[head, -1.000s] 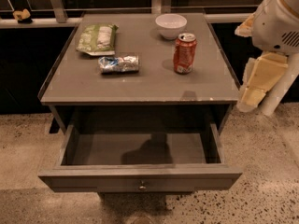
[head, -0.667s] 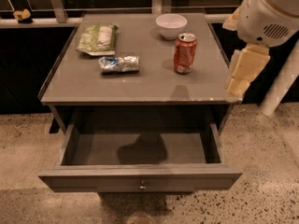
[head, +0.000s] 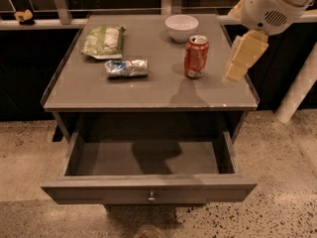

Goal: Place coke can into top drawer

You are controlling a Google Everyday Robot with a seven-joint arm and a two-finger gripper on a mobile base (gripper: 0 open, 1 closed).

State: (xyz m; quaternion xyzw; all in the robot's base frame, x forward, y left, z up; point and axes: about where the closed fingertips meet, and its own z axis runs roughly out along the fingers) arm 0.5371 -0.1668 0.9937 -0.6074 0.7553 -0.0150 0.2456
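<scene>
The red coke can (head: 196, 56) stands upright on the grey table top (head: 148, 90), right of centre, in front of the white bowl. The top drawer (head: 148, 190) is pulled fully open below the table's front edge; its inside shows nothing in it, and its small round knob (head: 151, 198) is on the front panel. My gripper (head: 241, 58), with cream fingers, hangs from the white arm at the upper right. It is above the table's right edge, just right of the can and not touching it.
A white bowl (head: 181, 27) sits at the back of the table. A green snack bag (head: 103, 41) lies at the back left, a silver-blue can on its side in front of it. A white post (head: 298, 88) stands at the right on the speckled floor.
My gripper and arm have moved left, from beside the table's right edge to above it, closer to the can. The can and drawer have not moved.
</scene>
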